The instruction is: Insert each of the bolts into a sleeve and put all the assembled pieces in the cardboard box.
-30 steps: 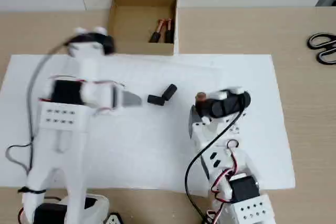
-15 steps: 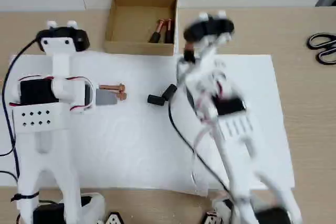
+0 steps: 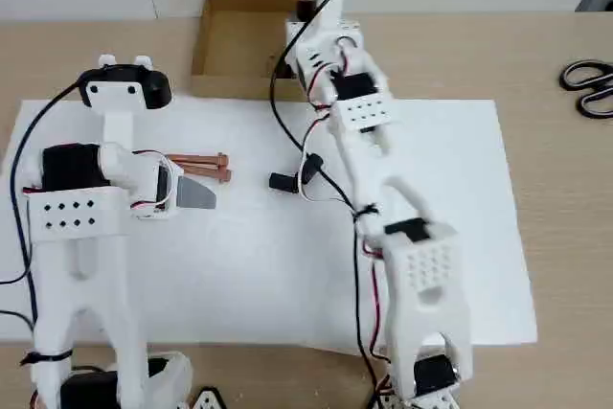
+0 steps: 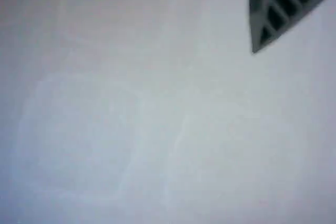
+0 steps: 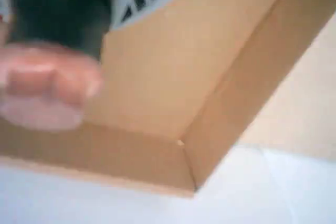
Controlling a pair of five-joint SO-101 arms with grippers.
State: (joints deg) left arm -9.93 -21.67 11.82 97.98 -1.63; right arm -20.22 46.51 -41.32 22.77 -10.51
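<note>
The right arm is stretched out across the white sheet (image 3: 450, 170), and the right gripper (image 3: 305, 14) hangs over the cardboard box (image 3: 230, 85) at the far side of the counter (image 3: 536, 55). In the right wrist view an inner corner of the box sits directly below. The jaws are clenched on an assembled piece (image 5: 50, 72), a dark sleeve with a coppery bolt head poking out of its end. It's blurred, but it's up in the grip, above the box floor.

On the other side, the left gripper (image 3: 203, 196) is low over the sheet. Whether it's released or clenched, I cannot tell. The left wrist view shows bare white paper and one grey jaw at the edge.

Two copper bolts (image 3: 196, 158) lie side by side on the sheet, heads pointing towards the middle, just beside that left gripper. Two black sleeves (image 3: 283, 182) sit near the centre of the sheet, close together. One is partly tucked behind the right arm's cable. Both are apart from the bolts.

A pair of scissors (image 3: 589, 86) rests on the bare counter, well off to the right.
</note>
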